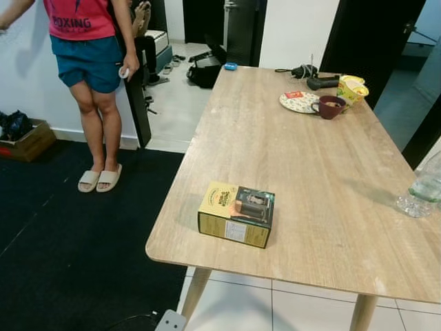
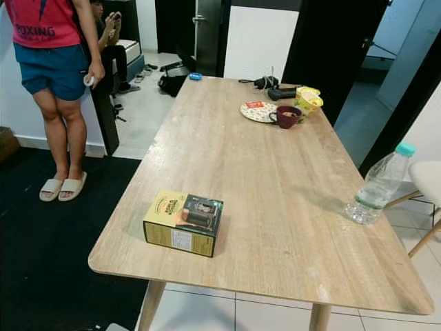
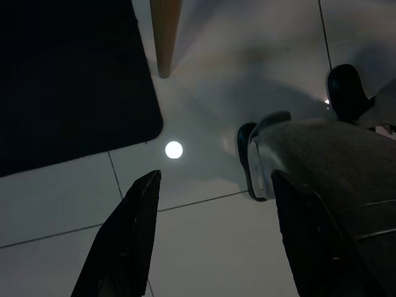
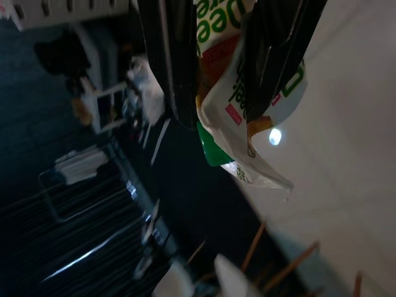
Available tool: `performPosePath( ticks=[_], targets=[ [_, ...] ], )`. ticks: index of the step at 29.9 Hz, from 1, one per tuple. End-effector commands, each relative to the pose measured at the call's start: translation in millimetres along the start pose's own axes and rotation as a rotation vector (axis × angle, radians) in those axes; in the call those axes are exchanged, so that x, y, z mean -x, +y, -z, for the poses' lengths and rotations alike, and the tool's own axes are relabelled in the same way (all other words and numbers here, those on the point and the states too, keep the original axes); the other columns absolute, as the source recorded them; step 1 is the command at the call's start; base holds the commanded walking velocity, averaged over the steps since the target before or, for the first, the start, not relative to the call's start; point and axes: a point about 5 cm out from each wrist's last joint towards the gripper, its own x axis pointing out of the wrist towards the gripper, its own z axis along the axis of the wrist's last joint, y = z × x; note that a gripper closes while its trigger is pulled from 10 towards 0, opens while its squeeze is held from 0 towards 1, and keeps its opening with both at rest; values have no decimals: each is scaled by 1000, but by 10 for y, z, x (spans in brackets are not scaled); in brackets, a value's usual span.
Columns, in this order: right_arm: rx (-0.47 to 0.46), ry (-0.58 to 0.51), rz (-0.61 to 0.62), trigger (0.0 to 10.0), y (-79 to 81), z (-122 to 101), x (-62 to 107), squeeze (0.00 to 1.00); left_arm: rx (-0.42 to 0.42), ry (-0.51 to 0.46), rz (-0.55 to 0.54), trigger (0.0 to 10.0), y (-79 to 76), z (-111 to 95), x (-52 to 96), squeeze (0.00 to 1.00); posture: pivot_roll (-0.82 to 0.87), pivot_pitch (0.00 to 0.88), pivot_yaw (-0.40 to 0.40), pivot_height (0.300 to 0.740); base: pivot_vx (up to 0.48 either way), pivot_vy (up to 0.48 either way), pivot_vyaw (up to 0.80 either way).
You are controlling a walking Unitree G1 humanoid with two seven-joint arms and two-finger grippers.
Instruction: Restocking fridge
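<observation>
Black claw fingers (image 3: 127,247); grey foot (image 3: 322,167)

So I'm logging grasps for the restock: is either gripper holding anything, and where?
The right gripper is shut on a green-and-white pouch, pinched at its upper part. The left gripper is open, holding nothing.

A yellow-and-black box (image 2: 183,222) sits alone near the wooden surface (image 2: 262,186) front edge, with open wood all around it. A water bottle (image 2: 377,185) stands at the right edge; plate (image 2: 256,111), maroon mug (image 2: 286,116) and yellow cup (image 2: 307,99) crowd the far end.
</observation>
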Motion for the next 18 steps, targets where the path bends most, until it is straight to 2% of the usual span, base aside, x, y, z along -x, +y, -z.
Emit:
performPosePath(
  ticks=[1, 3, 4, 5, 6, 7, 8, 9, 10, 11, 12, 13, 14, 18],
  targets=[
    [23, 27, -35, 10000, 83, 96, 42, 0, 3, 63, 65, 10000, -181, 151, -1, 0, 35, 0, -110, 740, 0, 0, 0],
    [49, 74, -95, 10000, 237, 283, 138, 0, 1, 64, 65, 10000, -177, 152, 0, 0, 35, 0, -109, 740, 0, 0, 0],
    [49, 74, -95, 10000, 237, 283, 138, 0, 1, 64, 65, 10000, -177, 152, 0, 0, 35, 0, -109, 740, 0, 0, 0],
    [55, 94, -131, 9412, 311, 356, 185, 0, 0, 65, 65, 10000, -177, 151, 0, 0, 33, 0, -107, 740, 0, 0, 0],
    [65, 116, -168, 0, 390, 440, 241, 0, -1, 65, 66, 10000, -177, 150, -1, 0, 33, 0, -108, 740, 0, 0, 0],
    [65, 116, -168, 0, 390, 440, 241, 0, -1, 65, 66, 10000, -177, 150, -1, 0, 33, 0, -108, 740, 0, 0, 0],
    [62, 147, -206, 0, 465, 530, 302, 0, -1, 65, 66, 10000, -176, 148, -1, 0, 35, 0, -108, 740, 0, 0, 0],
    [78, 174, -273, 0, 609, 630, 406, 0, -1, 64, 66, 10000, -176, 144, -2, 0, 34, 0, -107, 740, 0, 0, 0],
    [78, 174, -273, 0, 609, 630, 406, 0, -1, 64, 66, 10000, -176, 144, -2, 0, 34, 0, -107, 740, 0, 0, 0],
    [121, 191, -367, 0, 789, 732, 546, 0, 0, 63, 65, 10000, -176, 140, -3, 0, 31, 0, -106, 740, 0, 0, 0],
    [121, 191, -367, 0, 789, 732, 546, 0, 0, 63, 65, 10000, -176, 140, -3, 0, 31, 0, -106, 740, 0, 0, 0],
    [199, 228, -489, 3059, 1026, 905, 779, 0, 7, 62, 65, 10000, -177, 131, -6, 0, 30, 0, -105, 740, 0, 0, 0],
    [205, 251, -537, 10000, 1122, 967, 882, 0, 10, 55, 61, 10000, -175, 117, -9, 0, 29, 0, -103, 740, 0, 0, 0],
    [250, 252, -619, 10000, 1291, 1036, 1064, 0, 23, 42, 55, 10000, -170, 87, -15, 0, 29, 0, -99, 740, 0, 0, 0]
  ],
)
